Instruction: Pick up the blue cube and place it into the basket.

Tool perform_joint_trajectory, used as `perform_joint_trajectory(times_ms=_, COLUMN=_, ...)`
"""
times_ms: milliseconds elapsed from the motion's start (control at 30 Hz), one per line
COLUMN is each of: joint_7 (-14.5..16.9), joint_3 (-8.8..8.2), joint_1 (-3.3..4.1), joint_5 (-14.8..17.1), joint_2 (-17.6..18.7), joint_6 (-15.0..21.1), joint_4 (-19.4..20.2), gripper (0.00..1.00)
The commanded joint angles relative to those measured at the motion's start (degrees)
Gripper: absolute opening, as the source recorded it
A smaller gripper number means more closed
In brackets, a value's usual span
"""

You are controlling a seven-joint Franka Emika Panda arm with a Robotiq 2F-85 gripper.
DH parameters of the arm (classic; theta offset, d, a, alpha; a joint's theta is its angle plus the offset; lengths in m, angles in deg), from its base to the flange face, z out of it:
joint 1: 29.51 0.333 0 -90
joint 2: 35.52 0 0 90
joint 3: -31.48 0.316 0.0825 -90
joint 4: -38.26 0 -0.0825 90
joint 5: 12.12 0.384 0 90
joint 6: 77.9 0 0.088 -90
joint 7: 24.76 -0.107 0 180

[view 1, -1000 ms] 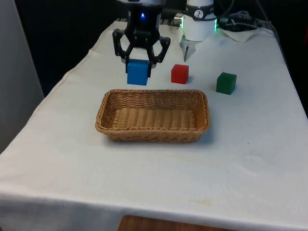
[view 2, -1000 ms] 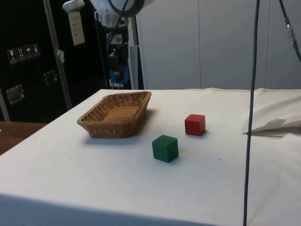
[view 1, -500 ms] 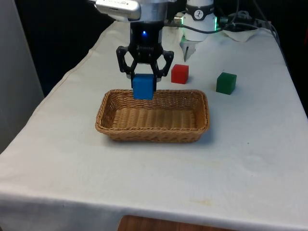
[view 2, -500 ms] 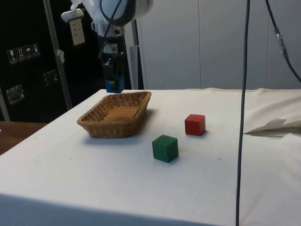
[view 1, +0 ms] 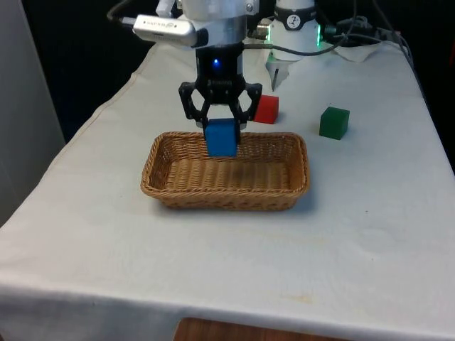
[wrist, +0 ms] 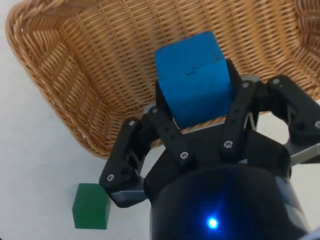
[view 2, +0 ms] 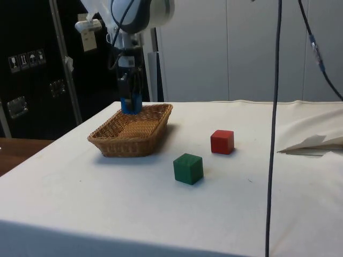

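Note:
My gripper [view 1: 221,131] is shut on the blue cube [view 1: 221,137] and holds it in the air above the far part of the wicker basket [view 1: 160,186]. From the side, the blue cube [view 2: 130,104] hangs just over the far rim of the basket [view 2: 110,144], with the gripper [view 2: 130,96] pointing straight down. Through the wrist camera the blue cube [wrist: 194,77] sits clamped between the black fingers [wrist: 167,132], and the woven floor of the basket [wrist: 100,65] lies beneath it.
A red cube [view 1: 268,109] stands just behind the basket, close to the gripper. A green cube [view 1: 334,122] sits further to the front view's right. The same red cube [view 2: 222,142] and green cube [view 2: 188,168] stand beside the basket. Cables [view 2: 273,128] hang in the side view.
The gripper has carried the blue cube down and slightly to the front view's right, so it now hangs over the basket's far part and a little lower.

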Motion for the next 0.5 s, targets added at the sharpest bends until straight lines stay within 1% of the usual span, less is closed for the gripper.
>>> perform_joint_trajectory(times_ms=0, joint_7=0.23, joint_3=0.0, joint_1=0.0, joint_5=0.29, joint_2=0.34, joint_6=-0.11, joint_4=-0.17, gripper=0.02)
perform_joint_trajectory(times_ms=33, joint_7=0.86, joint_3=0.63, joint_1=-0.46, joint_5=1.2, joint_2=1.2, joint_6=-0.46, joint_4=-0.86, gripper=0.02)
perform_joint_trajectory(times_ms=267, joint_7=0.92, joint_3=0.4, joint_1=-0.23, joint_5=1.38, joint_2=3.72, joint_6=-0.4, joint_4=-2.35, gripper=0.02)
perform_joint_trajectory(times_ms=300, joint_7=0.63, joint_3=0.06, joint_1=0.0, joint_5=0.92, joint_2=3.38, joint_6=-0.11, joint_4=-2.01, gripper=0.02)
perform_joint_trajectory(times_ms=333, joint_7=0.92, joint_3=0.4, joint_1=-0.23, joint_5=1.32, joint_2=3.95, joint_6=-0.4, joint_4=-2.46, gripper=0.02)
perform_joint_trajectory(times_ms=467, joint_7=1.03, joint_3=0.46, joint_1=-0.29, joint_5=1.43, joint_2=4.87, joint_6=0.34, joint_4=-2.52, gripper=0.02)
